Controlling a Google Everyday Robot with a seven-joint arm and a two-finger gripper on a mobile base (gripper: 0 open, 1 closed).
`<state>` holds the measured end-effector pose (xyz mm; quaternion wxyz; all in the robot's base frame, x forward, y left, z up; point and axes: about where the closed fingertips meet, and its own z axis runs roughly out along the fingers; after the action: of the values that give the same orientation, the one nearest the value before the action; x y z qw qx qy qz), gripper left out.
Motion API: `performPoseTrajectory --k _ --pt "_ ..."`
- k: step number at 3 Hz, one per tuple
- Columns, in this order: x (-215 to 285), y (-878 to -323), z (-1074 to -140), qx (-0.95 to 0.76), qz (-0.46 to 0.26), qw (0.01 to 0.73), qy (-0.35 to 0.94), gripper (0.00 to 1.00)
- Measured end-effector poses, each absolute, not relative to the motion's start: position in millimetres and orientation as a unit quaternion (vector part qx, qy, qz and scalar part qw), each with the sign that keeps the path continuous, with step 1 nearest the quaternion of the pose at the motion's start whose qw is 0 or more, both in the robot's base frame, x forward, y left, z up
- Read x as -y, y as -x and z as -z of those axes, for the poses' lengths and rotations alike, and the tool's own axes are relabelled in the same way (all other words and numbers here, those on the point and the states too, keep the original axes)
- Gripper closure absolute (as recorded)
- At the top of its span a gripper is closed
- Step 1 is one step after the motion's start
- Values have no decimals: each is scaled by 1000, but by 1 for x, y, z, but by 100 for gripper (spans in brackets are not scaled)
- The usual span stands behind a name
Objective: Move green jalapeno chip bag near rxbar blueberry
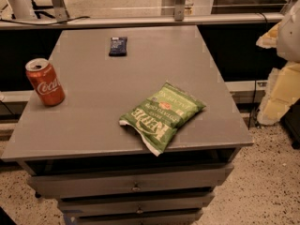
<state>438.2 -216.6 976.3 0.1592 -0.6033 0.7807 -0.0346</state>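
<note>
The green jalapeno chip bag [162, 116] lies flat near the front edge of the grey table [93, 125], right of centre, with one white sealed end hanging slightly over the edge. The rxbar blueberry [118, 46], a small dark navy bar, lies at the far side of the table, left of centre and well apart from the bag. My gripper [280, 90] shows as pale cream parts at the right edge of the view. It is off the table's right side, away from both things and holding nothing.
A red cola can [45, 82] stands upright at the table's left edge. Drawers [133, 184] sit under the tabletop. A rail and counter [140, 20] run behind the table. Speckled floor lies to the right.
</note>
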Motion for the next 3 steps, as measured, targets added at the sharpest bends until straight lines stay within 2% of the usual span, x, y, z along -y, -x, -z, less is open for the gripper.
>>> performPoseTrajectory --k 1,2,3 --pt "217 -438 -976 -781 35 159 603 0" --pt "210 -449 -962 -784 4 187 592 0" --pt "187 -466 -928 -783 -56 229 576 0"
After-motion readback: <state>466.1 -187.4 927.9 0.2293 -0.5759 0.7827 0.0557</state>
